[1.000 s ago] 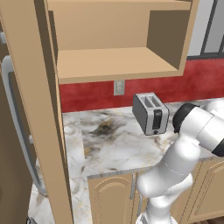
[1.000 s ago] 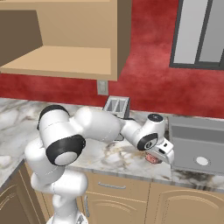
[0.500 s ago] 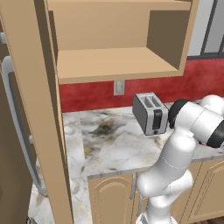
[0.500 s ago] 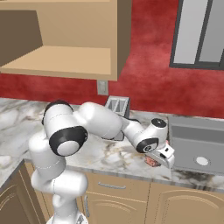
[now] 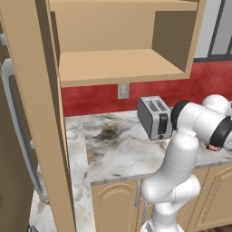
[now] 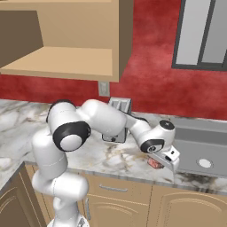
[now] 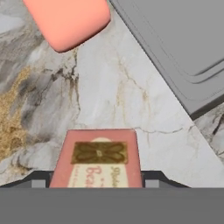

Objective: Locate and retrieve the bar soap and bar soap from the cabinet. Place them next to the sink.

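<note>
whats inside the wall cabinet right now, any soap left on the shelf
The cabinet stands open with a bare tan shelf; no soap shows on it. Its upper space is cut off by the frame. The pink bar soap and the labelled bar soap are over the counter beside the sink.

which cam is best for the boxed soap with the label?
Hand view: the labelled bar soap sits low in frame between the gripper fingers above the marble counter, label readable, beside the sink. Right base view shows a reddish sliver under the gripper. Left base view adds nothing clear.

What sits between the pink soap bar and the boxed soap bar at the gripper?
Only bare marble countertop lies between the pink soap bar and the boxed soap bar, seen in the hand view.
</note>
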Controlling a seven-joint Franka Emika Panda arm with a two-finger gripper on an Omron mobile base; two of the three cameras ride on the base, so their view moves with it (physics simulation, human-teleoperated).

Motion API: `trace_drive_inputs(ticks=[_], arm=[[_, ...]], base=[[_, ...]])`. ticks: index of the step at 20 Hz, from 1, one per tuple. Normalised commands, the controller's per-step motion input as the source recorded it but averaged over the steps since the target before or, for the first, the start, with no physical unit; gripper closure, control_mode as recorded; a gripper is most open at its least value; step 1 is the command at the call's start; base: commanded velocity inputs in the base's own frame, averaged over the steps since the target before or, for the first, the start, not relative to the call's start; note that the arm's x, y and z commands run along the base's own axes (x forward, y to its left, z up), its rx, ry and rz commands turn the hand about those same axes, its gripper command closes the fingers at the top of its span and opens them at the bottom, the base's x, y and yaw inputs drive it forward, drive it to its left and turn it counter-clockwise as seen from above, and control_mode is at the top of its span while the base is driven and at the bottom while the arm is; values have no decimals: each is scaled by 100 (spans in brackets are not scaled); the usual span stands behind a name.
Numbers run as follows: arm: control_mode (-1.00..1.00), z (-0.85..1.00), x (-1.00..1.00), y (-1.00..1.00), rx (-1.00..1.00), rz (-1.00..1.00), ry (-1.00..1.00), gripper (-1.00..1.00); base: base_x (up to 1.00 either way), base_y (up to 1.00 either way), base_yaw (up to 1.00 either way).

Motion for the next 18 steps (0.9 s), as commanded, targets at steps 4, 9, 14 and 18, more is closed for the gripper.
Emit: trace_drive_inputs(ticks=[4, 9, 14, 18], arm=[[-100, -19, 0, 4, 5, 0, 0, -100], [-100, -19, 0, 6, 2, 0, 0, -100], [-100, -3, 0, 4, 0, 0, 1, -100], [-100, -2, 0, 5, 0, -1, 0, -100]], base=[[0, 0, 0], [0, 0, 0], [0, 0, 0], [0, 0, 0]])
